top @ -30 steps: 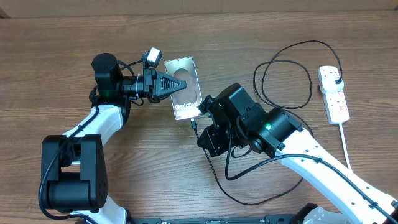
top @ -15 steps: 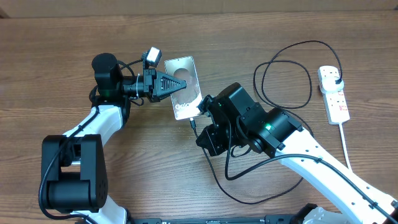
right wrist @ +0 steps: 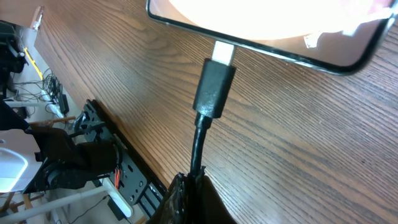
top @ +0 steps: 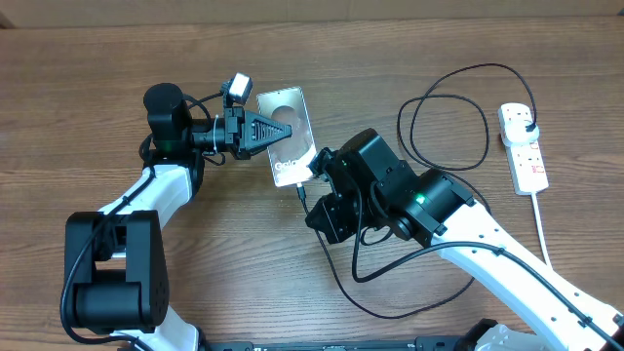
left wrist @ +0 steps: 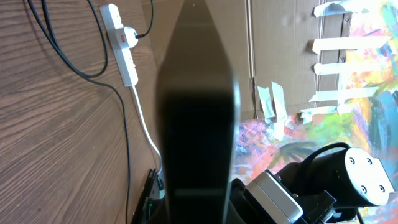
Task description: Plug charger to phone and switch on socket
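One connector tip of the charger [right wrist: 214, 87] meets the lower edge of the phone [top: 292, 107], held tilted above the counter [top: 439, 58]. Risk, as I judge it: a skewed push jams the tip or twists the phone loose. My left jaws clamp the phone; my right jaws pinch the charger.

The left arm [top: 156, 190] rose from its base at the near left of the worktop, bent at a raised elbow and reached level to the right, its pincer [top: 281, 132] closed on the phone [top: 276, 100] with the camera perched on the wrist. The right arm [top: 497, 249] came in from the near right, its white link slanting up and left into a bulky black wrist. Its pincer [top: 312, 195] pointed left and was pinched tight on the charger [right wrist: 214, 87].
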